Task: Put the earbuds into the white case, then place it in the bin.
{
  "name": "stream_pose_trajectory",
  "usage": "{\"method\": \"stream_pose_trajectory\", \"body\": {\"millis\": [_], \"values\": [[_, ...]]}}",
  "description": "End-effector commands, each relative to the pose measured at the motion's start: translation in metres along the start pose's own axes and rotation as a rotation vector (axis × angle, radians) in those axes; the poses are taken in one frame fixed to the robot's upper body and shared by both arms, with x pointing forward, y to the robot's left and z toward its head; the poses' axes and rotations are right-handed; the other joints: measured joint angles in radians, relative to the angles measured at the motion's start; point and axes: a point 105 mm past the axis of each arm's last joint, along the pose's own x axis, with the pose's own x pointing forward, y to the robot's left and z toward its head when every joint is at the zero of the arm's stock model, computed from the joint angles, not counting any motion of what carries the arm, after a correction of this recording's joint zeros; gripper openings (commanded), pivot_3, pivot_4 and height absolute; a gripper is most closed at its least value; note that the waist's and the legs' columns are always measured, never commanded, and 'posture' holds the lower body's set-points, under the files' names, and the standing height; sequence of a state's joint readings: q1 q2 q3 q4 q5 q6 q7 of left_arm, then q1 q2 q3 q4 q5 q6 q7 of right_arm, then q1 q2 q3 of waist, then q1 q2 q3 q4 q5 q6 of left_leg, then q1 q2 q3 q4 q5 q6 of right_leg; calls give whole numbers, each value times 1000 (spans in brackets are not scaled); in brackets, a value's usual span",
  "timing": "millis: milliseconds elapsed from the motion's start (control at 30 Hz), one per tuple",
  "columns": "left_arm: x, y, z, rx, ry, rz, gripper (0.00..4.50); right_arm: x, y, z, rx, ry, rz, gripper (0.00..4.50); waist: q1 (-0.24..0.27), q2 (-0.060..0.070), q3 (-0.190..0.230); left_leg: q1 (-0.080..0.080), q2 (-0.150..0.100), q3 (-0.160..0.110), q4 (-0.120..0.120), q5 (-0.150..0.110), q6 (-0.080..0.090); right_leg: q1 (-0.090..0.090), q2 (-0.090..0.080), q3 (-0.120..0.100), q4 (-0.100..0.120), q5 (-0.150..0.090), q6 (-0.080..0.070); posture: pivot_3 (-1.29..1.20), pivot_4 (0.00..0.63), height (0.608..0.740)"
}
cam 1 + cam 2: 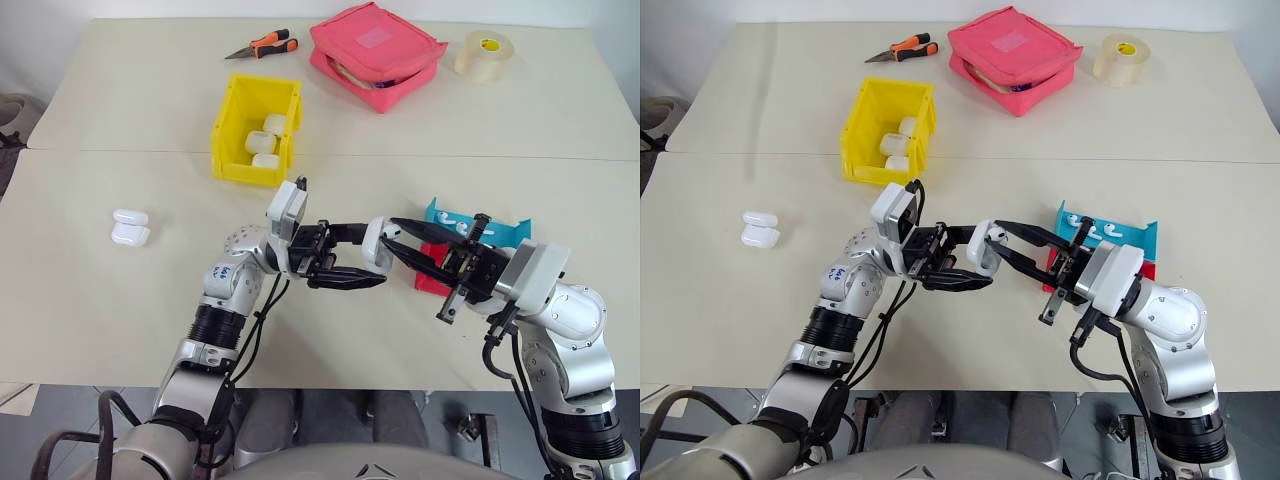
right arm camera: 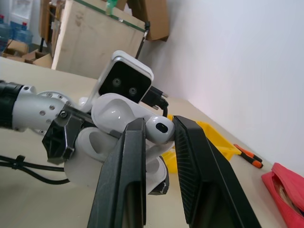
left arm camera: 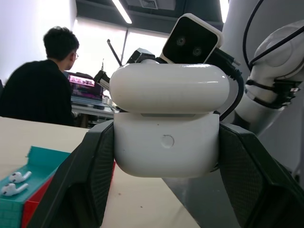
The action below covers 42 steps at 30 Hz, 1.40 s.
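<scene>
Standing mid-air over the table [image 1: 120,330], the left gripper [image 1: 352,257] is clamped on the open case [image 1: 376,243], well short of the bin [image 1: 228,135]. The right gripper [image 1: 402,247], nearly closed, pinches 1 earbud [image 2: 159,129] at the case mouth. Advised: align stem with socket, seat fully, then release.

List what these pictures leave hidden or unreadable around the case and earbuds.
- The white case: its inside, hidden by the lid in the left wrist view.
- The earbud in the right pincer: stem covered by the fingers.
- The earbuds on the teal tray: too small to count from the head views.
</scene>
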<state>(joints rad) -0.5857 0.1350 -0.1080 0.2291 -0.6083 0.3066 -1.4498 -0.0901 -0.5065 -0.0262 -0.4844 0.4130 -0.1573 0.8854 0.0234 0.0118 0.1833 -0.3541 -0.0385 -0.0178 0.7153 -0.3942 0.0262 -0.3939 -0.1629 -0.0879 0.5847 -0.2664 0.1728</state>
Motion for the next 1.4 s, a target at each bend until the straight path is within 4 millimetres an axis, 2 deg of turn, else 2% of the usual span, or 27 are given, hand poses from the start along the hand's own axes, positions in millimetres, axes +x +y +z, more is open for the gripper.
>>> {"method": "stream_pose_trajectory", "body": {"millis": [33, 467, 833, 900, 967, 1233, 1267, 1400], "values": [[11, -9, 15, 50, -29, -92, 2806, 1, 1, -3, -7, 5, 18, 486, 1, 0, 0, 0, 0, 0, 0, 0, 0, 0, 0, 0, 0, 0, 0, 0, 150, 740], [18, -10, 20, 31, -60, -126, 2806, 9, 1, -8, 18, -20, 10, 486, 0, 0, 0, 0, 0, 0, 0, 0, 0, 0, 0, 0, 0, 0, 0, 0, 150, 740], [18, -5, 27, 59, -74, -106, 2806, 7, 4, -12, 99, 4, 20, 486, 0, 0, 0, 0, 0, 0, 0, 0, 0, 0, 0, 0, 0, 0, 0, 0, 150, 740], [19, -6, 28, 62, -74, -108, 2806, 7, 4, -12, 140, -1, 28, 1207, 0, 0, 0, 0, 0, 0, 0, 0, 0, 0, 0, 0, 0, 0, 0, 0, 150, 740], [19, -6, 29, 65, -72, -110, 2806, 7, 5, -12, 134, 0, 40, 1730, 0, 0, 0, 0, 0, 0, 0, 0, 0, 0, 0, 0, 0, 0, 0, 0, 150, 740], [18, -6, 29, 69, -71, -109, 2806, 8, 0, -7, 121, -12, 30, 4324, 0, 0, 0, 0, 0, 0, 0, 0, 0, 0, 0, 0, 0, 0, 0, 0, 150, 740], [18, -6, 29, 70, -70, -108, 2806, 7, -1, -7, 118, -12, 27, 4474, 0, 0, 0, 0, 0, 0, 0, 0, 0, 0, 0, 0, 0, 0, 0, 0, 150, 740], [16, -6, 27, 78, -57, -90, 2806, 1, -10, -5, 98, 3, -6, 4474, 0, 0, 0, 0, 0, 0, 0, 0, 0, 0, 0, 0, 0, 0, 0, 0, 150, 740]]}}
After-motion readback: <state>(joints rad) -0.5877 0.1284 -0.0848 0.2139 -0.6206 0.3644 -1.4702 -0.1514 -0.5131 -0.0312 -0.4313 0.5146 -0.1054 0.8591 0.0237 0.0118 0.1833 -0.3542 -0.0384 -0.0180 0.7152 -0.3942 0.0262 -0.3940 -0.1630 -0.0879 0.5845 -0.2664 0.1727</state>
